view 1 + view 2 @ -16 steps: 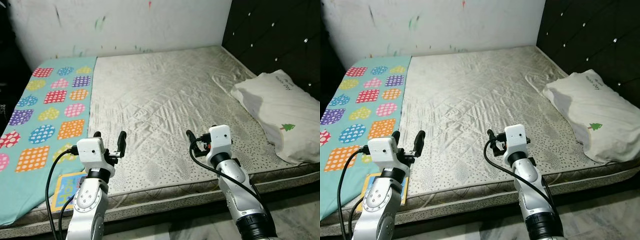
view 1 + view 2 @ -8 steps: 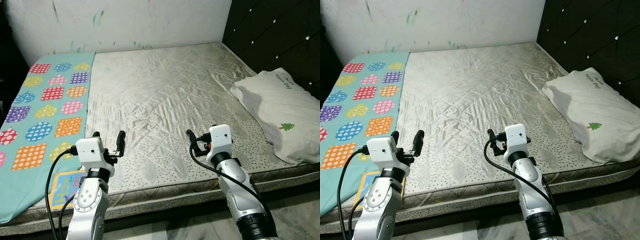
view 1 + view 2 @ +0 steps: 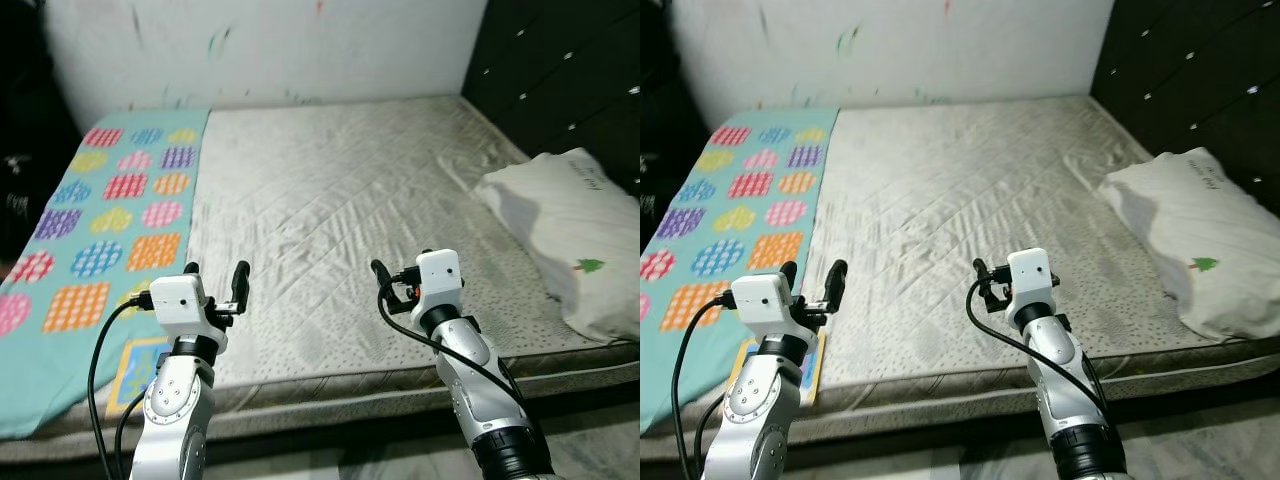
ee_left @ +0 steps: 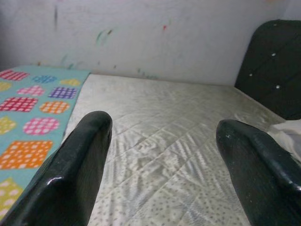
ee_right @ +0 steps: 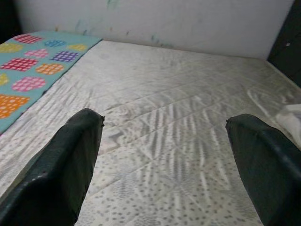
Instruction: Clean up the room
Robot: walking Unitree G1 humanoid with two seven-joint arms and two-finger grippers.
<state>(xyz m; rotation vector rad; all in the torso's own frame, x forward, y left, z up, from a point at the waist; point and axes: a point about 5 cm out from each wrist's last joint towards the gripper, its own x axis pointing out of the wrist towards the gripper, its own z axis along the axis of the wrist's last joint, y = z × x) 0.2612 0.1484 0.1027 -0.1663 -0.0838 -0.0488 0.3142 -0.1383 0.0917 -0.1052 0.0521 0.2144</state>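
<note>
Here, both grippers, left gripper [image 3: 213,282] and right gripper [image 3: 396,283], hover wide open and empty over the near mattress [image 3: 340,190] edge, seemingly ready for the patterned blanket [image 3: 90,230] left or pillow [image 3: 575,240] right.

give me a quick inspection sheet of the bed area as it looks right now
surface: bare quilted mattress, wrinkled.
job's things: turquoise patterned blanket flat along the robot's left side; white pillow at the right edge by the headboard.
clutter: colourful flat item, maybe a book, on the near left edge.
grippers: left gripper and right gripper both open, empty, held above the near edge.
cables: black cable looping from the left wrist, another at the right wrist.
surroundings: paint-marked white wall, dark tufted headboard.
</note>
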